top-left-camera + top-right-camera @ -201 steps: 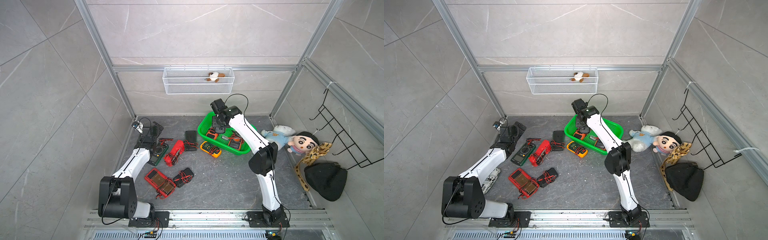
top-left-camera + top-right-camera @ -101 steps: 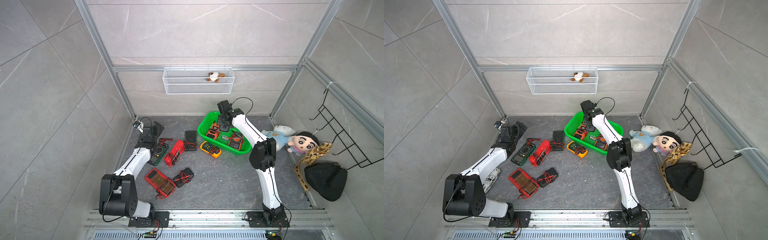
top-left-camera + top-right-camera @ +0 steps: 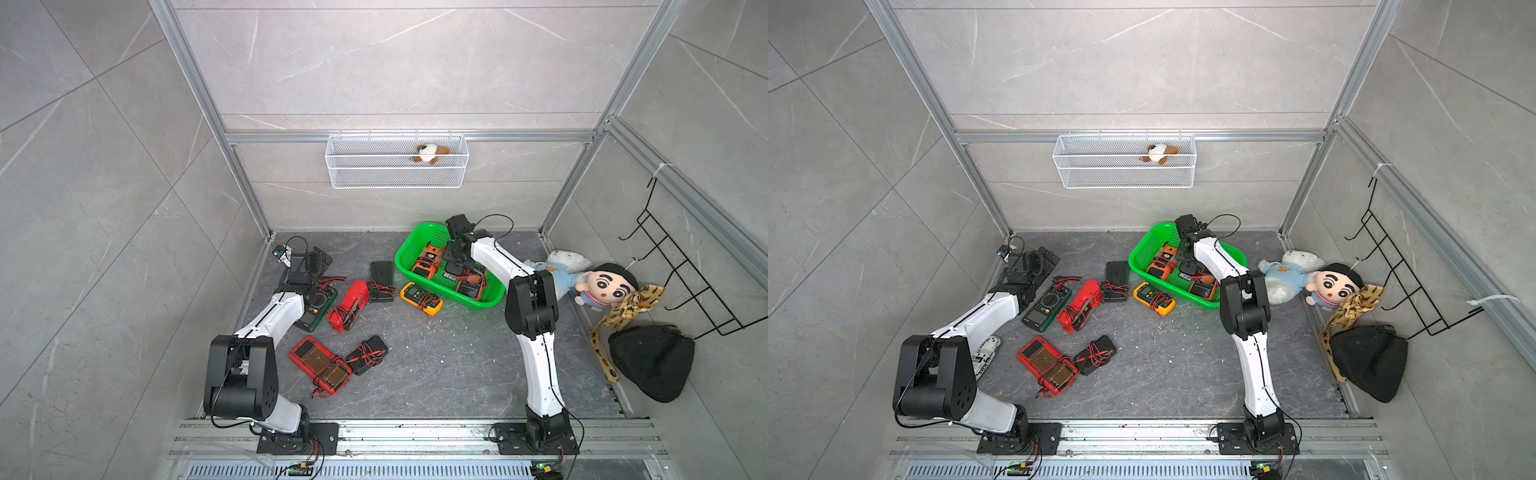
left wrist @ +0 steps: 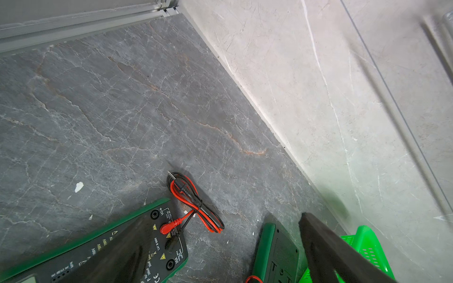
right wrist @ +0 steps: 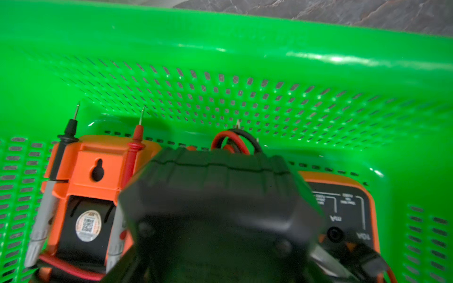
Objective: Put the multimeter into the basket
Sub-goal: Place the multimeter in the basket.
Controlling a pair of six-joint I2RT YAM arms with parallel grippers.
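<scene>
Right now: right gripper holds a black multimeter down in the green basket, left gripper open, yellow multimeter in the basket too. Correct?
Not quite. The yellow multimeter is not in the green basket; it lies on the floor just outside it, as both top views show. The rest stands: the right gripper holds the black multimeter in the basket, and the left gripper is open.

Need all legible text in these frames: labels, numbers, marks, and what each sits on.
"20A": by a jack on the green multimeter, left wrist view.
"CE": same face.
"mA": by a jack on the orange multimeter, upside down in the right wrist view.
"10A": same face.
Unreadable: the green multimeter's other print, the QR sticker, the white printed item by the left arm's base.
Black multimeter: no text shows.
</scene>
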